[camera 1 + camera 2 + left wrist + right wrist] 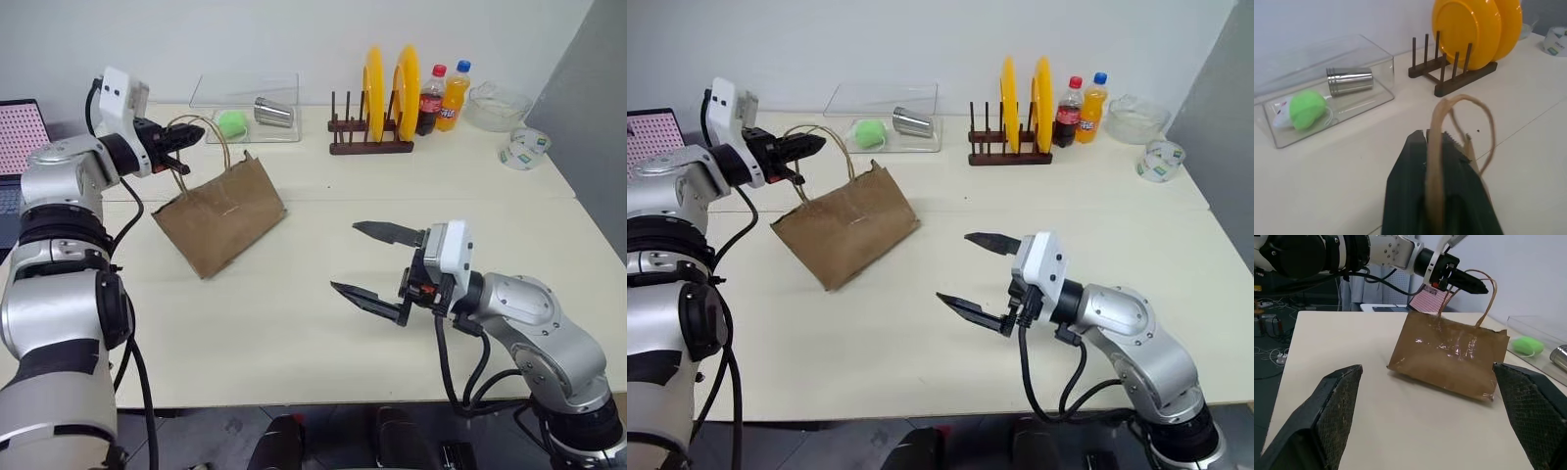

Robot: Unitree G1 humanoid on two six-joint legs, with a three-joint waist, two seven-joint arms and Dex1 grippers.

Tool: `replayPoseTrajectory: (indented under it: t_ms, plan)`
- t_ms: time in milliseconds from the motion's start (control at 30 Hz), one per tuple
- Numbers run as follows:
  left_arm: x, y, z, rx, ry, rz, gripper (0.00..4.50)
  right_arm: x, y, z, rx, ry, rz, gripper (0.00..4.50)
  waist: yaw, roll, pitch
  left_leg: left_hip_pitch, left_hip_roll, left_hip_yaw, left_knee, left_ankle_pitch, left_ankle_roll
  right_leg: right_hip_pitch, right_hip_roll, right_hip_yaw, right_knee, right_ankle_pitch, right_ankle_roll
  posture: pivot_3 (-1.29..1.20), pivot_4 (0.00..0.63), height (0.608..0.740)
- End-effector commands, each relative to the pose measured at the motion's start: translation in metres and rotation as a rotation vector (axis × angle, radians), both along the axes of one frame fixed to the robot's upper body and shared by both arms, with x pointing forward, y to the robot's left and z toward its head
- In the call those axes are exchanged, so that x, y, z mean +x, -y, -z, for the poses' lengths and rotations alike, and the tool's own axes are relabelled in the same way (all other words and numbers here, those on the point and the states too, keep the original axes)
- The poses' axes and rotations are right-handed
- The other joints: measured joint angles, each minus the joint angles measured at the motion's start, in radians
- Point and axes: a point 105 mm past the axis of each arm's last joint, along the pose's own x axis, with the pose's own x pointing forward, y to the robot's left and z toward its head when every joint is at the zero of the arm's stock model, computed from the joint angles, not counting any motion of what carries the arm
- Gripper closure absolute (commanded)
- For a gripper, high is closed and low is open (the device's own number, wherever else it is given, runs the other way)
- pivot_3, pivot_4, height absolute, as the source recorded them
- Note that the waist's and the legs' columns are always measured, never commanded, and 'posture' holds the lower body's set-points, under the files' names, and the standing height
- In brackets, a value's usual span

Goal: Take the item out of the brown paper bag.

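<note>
Over the table's left side, my left gripper (pixel 186 136) is clamped on a cord handle (pixel 1437 147) of the brown paper bag (pixel 220 215), tipping it up on one corner

Pinching a handle should steady the bag's mouth for my right gripper (pixel 377 264), which waits spread wide near mid-table, well apart. My left wrist view shows the cord between the pads; my right wrist view shows the bag's creased side. Presumably inside, the item can't be made out
</note>
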Motion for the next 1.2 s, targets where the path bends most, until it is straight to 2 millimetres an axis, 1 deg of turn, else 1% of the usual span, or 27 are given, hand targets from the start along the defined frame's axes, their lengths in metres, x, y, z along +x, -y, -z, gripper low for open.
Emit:
replayPoseTrajectory:
  t_ms: [33, 133, 200, 367, 500, 700, 767, 967, 1033, 1100, 1200]
  plan:
    - [-0.002, 0.012, -0.034, 0.016, 0.113, 0.062, 4.49, -0.008, 0.004, -0.010, 0.023, 0.030, 0.009, 0.00, 0.000, 0.000, 0.000, 0.000, 0.000, 0.000, 0.000, 0.000, 0.000, 0.000, 0.000, 0.000, 0.000, 0.000, 0.000, 0.00, 0.150, 0.740]
    - [-0.003, 0.029, -0.051, 0.003, 0.161, 0.130, 4.49, -0.011, 0.010, -0.010, 0.042, 0.018, 0.046, 0.00, 0.001, -0.002, 0.001, -0.001, 0.000, -0.001, 0.000, 0.000, 0.000, 0.000, 0.000, -0.001, 0.000, 0.000, 0.000, 0.00, 0.150, 0.740]
    - [-0.004, 0.036, -0.056, 0.004, 0.176, 0.167, 4.49, -0.013, 0.012, -0.010, 0.050, 0.010, 0.062, 0.00, 0.000, -0.003, 0.002, -0.002, 0.000, -0.001, 0.001, 0.000, 0.000, 0.000, 0.000, -0.001, 0.000, 0.000, 0.000, 0.00, 0.150, 0.740]
    - [-0.005, 0.062, -0.075, 0.029, 0.219, 0.263, 4.49, -0.024, 0.016, -0.011, 0.075, -0.020, 0.100, 0.00, -0.005, -0.003, 0.002, -0.002, 0.000, -0.001, 0.001, 0.000, 0.000, -0.001, 0.000, -0.001, 0.000, 0.000, 0.000, 0.00, 0.150, 0.740]
    - [-0.005, 0.082, -0.080, 0.052, 0.235, 0.329, 4.49, -0.031, 0.022, -0.011, 0.086, -0.035, 0.151, 0.00, -0.007, -0.004, 0.002, -0.003, 0.000, 0.000, 0.001, 0.000, 0.000, -0.001, 0.000, -0.001, 0.000, 0.000, 0.000, 0.00, 0.150, 0.740]
    - [-0.002, 0.126, -0.071, 0.085, 0.223, 0.451, 4.49, -0.037, 0.031, -0.011, 0.109, -0.017, 0.291, 0.00, -0.006, -0.004, 0.002, -0.003, 0.000, 0.000, 0.002, 0.000, 0.000, -0.001, 0.000, 0.000, 0.001, 0.000, 0.001, 0.00, 0.150, 0.740]
    - [-0.001, 0.141, -0.067, 0.095, 0.220, 0.485, 4.49, -0.036, 0.034, -0.010, 0.108, 0.004, 0.337, 0.00, -0.006, -0.004, 0.002, -0.003, 0.000, 0.000, 0.002, 0.000, 0.000, -0.001, 0.000, 0.000, 0.001, 0.000, 0.001, 0.00, 0.150, 0.740]
    - [-0.002, 0.187, -0.060, 0.111, 0.225, 0.575, 4.49, -0.038, 0.041, -0.003, 0.124, 0.011, 0.419, 0.00, -0.007, -0.005, 0.003, -0.004, -0.001, 0.000, 0.003, 0.000, 0.000, -0.001, 0.000, 0.000, 0.001, 0.000, 0.001, 0.00, 0.150, 0.740]
    - [-0.004, 0.199, -0.057, 0.128, 0.223, 0.605, 4.49, -0.041, 0.042, -0.001, 0.132, 0.010, 0.435, 0.00, -0.007, -0.005, 0.003, -0.004, -0.001, 0.000, 0.004, 0.000, 0.000, -0.001, 0.000, 0.000, 0.001, -0.001, 0.001, 0.00, 0.150, 0.740]
    - [-0.004, 0.212, -0.050, 0.180, 0.220, 0.627, 4.49, -0.042, 0.043, 0.002, 0.141, 0.005, 0.463, 0.00, -0.007, -0.005, 0.003, -0.004, -0.001, 0.000, 0.004, 0.000, 0.000, -0.001, 0.000, 0.000, 0.001, -0.001, 0.001, 0.00, 0.150, 0.740]
    - [-0.004, 0.222, -0.041, 0.245, 0.218, 0.640, 4.49, -0.044, 0.044, 0.005, 0.151, 0.009, 0.495, 0.00, -0.008, -0.005, 0.003, -0.004, -0.001, 0.000, 0.005, 0.000, 0.000, -0.001, 0.000, 0.000, 0.001, -0.001, 0.001, 0.00, 0.150, 0.740]
